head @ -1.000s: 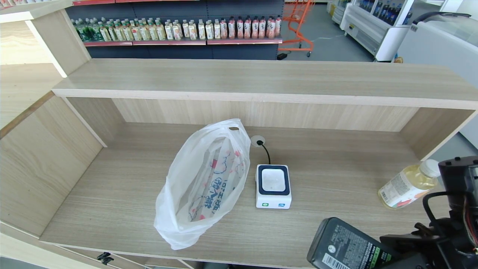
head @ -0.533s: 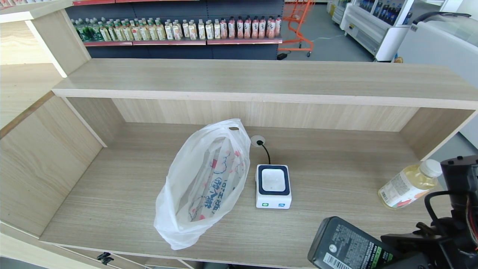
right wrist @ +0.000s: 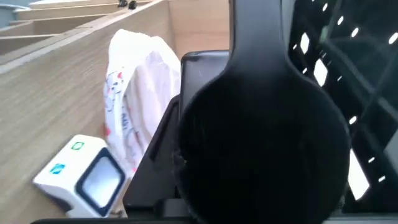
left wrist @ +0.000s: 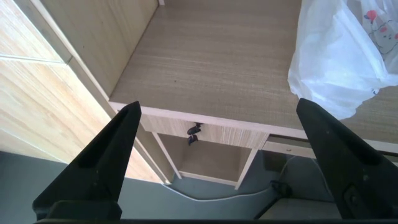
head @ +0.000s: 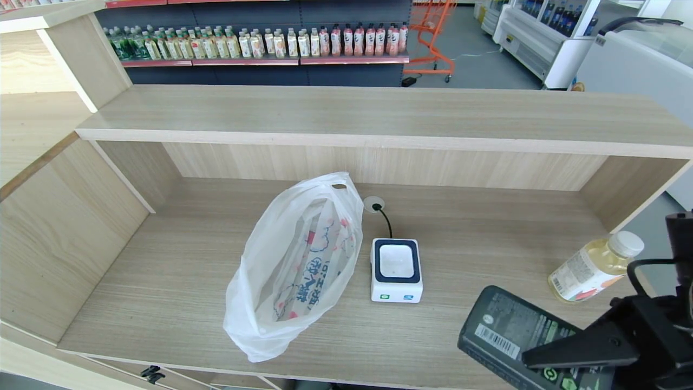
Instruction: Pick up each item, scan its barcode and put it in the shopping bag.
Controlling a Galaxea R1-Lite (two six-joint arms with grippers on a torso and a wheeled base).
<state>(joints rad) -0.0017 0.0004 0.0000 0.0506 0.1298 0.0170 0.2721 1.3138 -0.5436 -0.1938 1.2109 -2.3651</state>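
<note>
The right gripper is clamped on the flat black container with a barcode label, held above the wooden worktop's near edge, right of the white square scanner; the left gripper hangs wide open. The barcode faces up, so without a turn the scan would likely fail.

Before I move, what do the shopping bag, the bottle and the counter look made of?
Shopping bag: thin white plastic film, translucent and crinkled. Bottle: clear plastic likely, pale liquid showing through, white cap. Counter: wood-grain laminate probably, matte.
</note>
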